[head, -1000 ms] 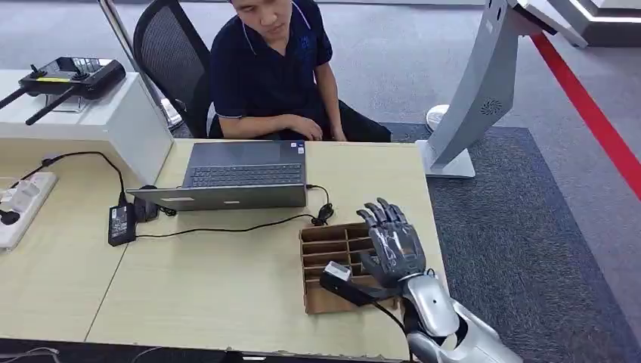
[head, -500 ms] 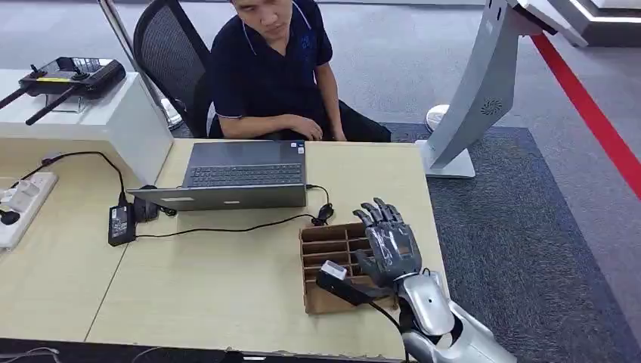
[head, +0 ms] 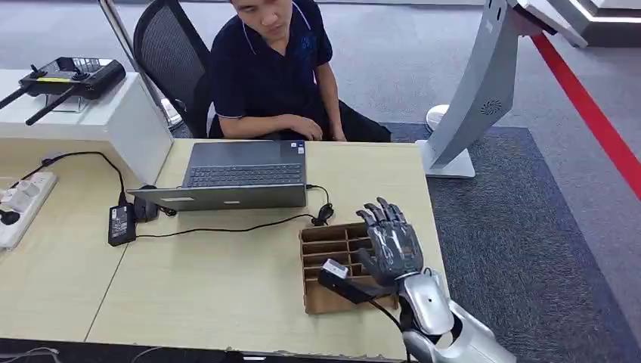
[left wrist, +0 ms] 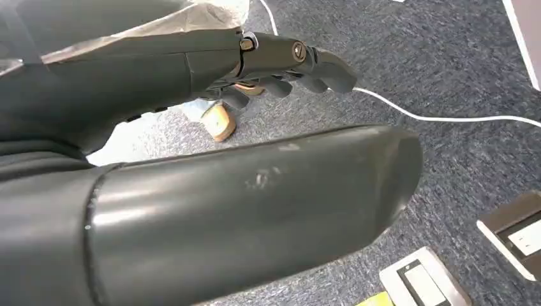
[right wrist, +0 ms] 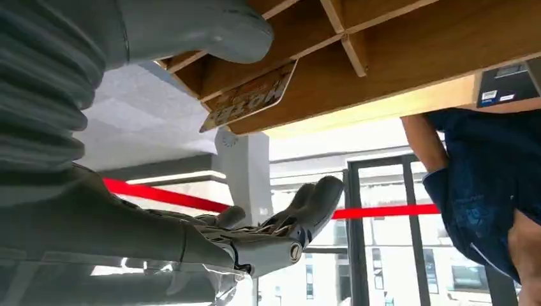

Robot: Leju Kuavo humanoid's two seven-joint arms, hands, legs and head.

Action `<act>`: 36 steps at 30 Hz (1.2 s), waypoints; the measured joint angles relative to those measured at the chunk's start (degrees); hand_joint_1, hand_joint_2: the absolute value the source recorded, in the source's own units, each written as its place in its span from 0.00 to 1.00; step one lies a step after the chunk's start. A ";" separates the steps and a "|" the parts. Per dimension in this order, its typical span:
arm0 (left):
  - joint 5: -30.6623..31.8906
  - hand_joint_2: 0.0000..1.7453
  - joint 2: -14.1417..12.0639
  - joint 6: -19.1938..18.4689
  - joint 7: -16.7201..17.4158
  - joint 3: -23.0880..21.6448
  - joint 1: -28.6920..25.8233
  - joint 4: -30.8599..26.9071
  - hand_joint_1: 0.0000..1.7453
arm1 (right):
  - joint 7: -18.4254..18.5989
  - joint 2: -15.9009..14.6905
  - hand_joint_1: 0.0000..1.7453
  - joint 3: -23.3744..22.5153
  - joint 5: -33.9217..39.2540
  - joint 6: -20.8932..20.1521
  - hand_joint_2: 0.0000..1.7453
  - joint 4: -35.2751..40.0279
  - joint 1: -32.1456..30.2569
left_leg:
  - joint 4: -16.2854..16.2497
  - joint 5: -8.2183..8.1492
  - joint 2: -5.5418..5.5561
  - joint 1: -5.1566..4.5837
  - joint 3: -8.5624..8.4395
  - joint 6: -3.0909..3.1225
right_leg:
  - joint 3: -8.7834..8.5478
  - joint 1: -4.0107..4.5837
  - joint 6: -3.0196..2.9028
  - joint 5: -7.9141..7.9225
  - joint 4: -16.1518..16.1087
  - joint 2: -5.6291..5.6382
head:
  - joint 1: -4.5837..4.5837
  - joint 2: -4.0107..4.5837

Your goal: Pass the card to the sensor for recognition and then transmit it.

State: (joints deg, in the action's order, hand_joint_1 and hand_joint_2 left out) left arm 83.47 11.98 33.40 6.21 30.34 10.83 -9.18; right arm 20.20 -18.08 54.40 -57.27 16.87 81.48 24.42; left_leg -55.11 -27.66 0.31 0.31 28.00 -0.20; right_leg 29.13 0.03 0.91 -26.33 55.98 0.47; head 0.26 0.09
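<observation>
On the desk there is one laptop, one power brick and one power strip. One slotted wooden tray sits near the desk's right edge, and the right wrist view shows one card in it. One controller lies on the single white cabinet at the left. One person sits in one chair behind the desk. One white kiosk stands on the carpet at the right. Two robot hands can be counted: the right hand over the tray and the left hand above the floor, where one white cable runs and two floor sockets lie.
</observation>
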 joint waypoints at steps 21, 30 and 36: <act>-0.02 0.00 0.00 0.00 0.00 -0.04 0.00 0.00 0.00 | 0.57 -0.11 0.37 -0.92 -0.85 0.00 1.00 -0.87 0.14 | 0.00 0.00 0.00 0.00 0.00 0.00 | 0.00 0.00 0.00 0.00 0.00 0.00 | 0.02 0.00; -0.04 0.00 0.02 0.00 0.00 -0.04 0.00 0.00 0.00 | 0.59 -0.11 0.35 -0.96 -0.87 -0.15 1.00 -1.09 0.18 | 0.00 0.00 0.00 0.00 0.00 0.00 | 0.00 0.00 0.00 0.00 0.00 0.00 | 0.02 0.00; -0.17 0.00 0.02 0.00 0.00 -0.04 0.00 0.00 0.00 | 0.61 -0.11 0.36 -0.98 -0.87 -0.33 1.00 -1.09 0.20 | 0.00 0.00 0.00 0.00 0.00 0.00 | 0.00 0.00 0.00 0.00 0.00 0.00 | 0.02 0.00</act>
State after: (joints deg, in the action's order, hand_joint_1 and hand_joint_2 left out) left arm 83.30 12.00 33.40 6.21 30.29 10.83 -9.18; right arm 20.81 -18.18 53.42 -58.14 16.55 80.39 24.62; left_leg -55.11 -27.66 0.32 0.31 28.01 -0.20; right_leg 29.13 0.03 0.91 -26.33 55.98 0.47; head 0.28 0.09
